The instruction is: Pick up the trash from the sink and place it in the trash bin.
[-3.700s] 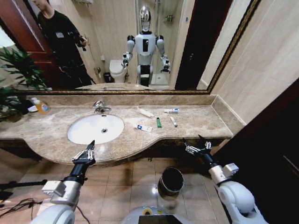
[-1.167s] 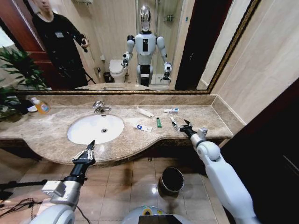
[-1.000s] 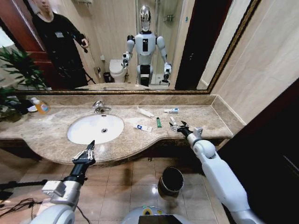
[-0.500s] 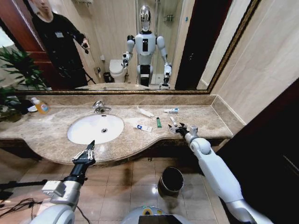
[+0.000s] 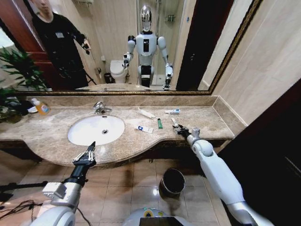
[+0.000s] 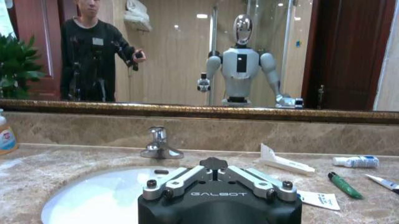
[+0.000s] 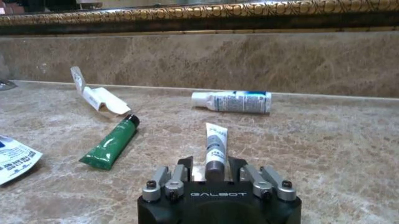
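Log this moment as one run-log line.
right pincer: closing around slim white-and-grey tube on marble countertop | left pincer: parked before counter

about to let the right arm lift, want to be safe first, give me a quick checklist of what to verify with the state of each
1. Right gripper at the small white tube on the countertop: ok.
2. Jaws either side of the tube: ok, tube sits between them in the right wrist view.
3. Jaws firmly shut on the tube: not yet, still closing.
4. Green tube apart from the gripper: ok.
5. Trash bin open on the floor below: ok.
6. Left gripper parked in front of the sink: ok.
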Motion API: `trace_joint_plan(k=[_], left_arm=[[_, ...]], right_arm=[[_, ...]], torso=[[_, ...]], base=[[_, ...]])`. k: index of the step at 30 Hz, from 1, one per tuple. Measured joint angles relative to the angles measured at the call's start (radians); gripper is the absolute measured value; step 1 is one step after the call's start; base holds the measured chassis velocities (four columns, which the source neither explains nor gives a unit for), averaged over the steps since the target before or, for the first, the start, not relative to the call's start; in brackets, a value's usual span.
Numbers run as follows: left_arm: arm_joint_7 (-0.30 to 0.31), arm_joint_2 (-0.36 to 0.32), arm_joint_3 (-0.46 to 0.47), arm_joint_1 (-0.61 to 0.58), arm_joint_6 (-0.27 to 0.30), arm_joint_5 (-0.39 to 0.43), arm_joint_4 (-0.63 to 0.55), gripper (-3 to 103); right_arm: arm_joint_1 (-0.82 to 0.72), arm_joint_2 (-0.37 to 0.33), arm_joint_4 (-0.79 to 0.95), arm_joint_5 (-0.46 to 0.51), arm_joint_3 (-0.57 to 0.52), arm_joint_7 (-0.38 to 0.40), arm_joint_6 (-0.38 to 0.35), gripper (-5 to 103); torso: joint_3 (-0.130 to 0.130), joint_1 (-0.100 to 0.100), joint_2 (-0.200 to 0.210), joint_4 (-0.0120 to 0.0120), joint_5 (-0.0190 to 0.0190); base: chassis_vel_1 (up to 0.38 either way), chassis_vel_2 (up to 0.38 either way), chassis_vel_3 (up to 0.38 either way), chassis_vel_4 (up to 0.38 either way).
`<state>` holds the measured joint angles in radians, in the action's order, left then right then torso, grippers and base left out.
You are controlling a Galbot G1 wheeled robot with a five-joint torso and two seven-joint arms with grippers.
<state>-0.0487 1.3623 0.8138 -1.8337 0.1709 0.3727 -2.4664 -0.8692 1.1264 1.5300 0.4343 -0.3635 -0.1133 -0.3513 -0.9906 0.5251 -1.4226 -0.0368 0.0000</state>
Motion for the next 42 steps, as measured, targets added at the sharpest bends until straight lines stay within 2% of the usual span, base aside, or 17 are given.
trace_joint_plan(k=[1, 2, 3, 5, 6, 17, 23, 28, 35, 42], left_arm=[[0.000, 0.000, 0.000, 0.000, 0.000, 0.000, 0.000, 0], [0.000, 0.000, 0.000, 0.000, 0.000, 0.000, 0.000, 0], [0.000, 0.000, 0.000, 0.000, 0.000, 0.000, 0.000, 0], [0.000, 0.000, 0.000, 0.000, 0.000, 0.000, 0.000, 0], [0.000, 0.000, 0.000, 0.000, 0.000, 0.000, 0.000, 0], [0.000, 0.000, 0.000, 0.000, 0.000, 0.000, 0.000, 0], [0.000, 0.000, 0.000, 0.000, 0.000, 0.000, 0.000, 0], [0.000, 0.000, 0.000, 0.000, 0.000, 0.000, 0.000, 0], [0.000, 0.000, 0.000, 0.000, 0.000, 0.000, 0.000, 0], [0.000, 0.000, 0.000, 0.000, 0.000, 0.000, 0.000, 0]], right_arm=[[0.000, -0.001, -0.001, -0.016, -0.001, 0.000, 0.003, 31], [-0.001, -0.001, -0.001, -0.019, -0.002, 0.001, 0.002, 25], [-0.001, -0.001, -0.001, -0.019, -0.002, 0.001, 0.002, 25], [-0.004, -0.002, 0.001, -0.029, -0.004, 0.001, -0.001, 17], [-0.004, -0.003, 0.001, -0.034, -0.005, 0.001, -0.001, 16], [-0.009, -0.006, 0.027, -0.013, -0.002, 0.028, 0.018, 15], [-0.039, -0.012, 0.110, 0.031, -0.026, 0.082, 0.046, 1], [-0.082, -0.029, 0.183, 0.065, -0.050, 0.093, 0.043, 0], [-0.186, -0.043, 0.325, 0.107, -0.133, 0.101, 0.043, 0], [-0.397, -0.046, 0.503, 0.157, -0.209, 0.101, 0.074, 0]], torso=[[0.000, 0.000, 0.000, 0.0000, 0.0000], [0.000, 0.000, 0.000, 0.0000, 0.0000], [0.000, 0.000, 0.000, 0.0000, 0.0000], [0.000, 0.000, 0.000, 0.0000, 0.0000], [0.000, 0.000, 0.000, 0.0000, 0.0000], [0.000, 0.000, 0.000, 0.0000, 0.0001], [0.000, 0.000, 0.000, -0.0001, 0.0001], [0.000, 0.000, 0.000, 0.0000, 0.0001], [0.000, 0.000, 0.000, 0.0000, 0.0000], [0.000, 0.000, 0.000, 0.0000, 0.0000]], base=[[0.000, 0.000, 0.000, 0.000], [0.000, 0.000, 0.000, 0.000], [0.000, 0.000, 0.000, 0.000], [0.000, 0.000, 0.000, 0.000], [0.000, 0.000, 0.000, 0.000], [0.000, 0.000, 0.000, 0.000], [0.000, 0.000, 0.000, 0.000], [0.000, 0.000, 0.000, 0.000], [0.000, 0.000, 0.000, 0.000], [0.000, 0.000, 0.000, 0.000]])
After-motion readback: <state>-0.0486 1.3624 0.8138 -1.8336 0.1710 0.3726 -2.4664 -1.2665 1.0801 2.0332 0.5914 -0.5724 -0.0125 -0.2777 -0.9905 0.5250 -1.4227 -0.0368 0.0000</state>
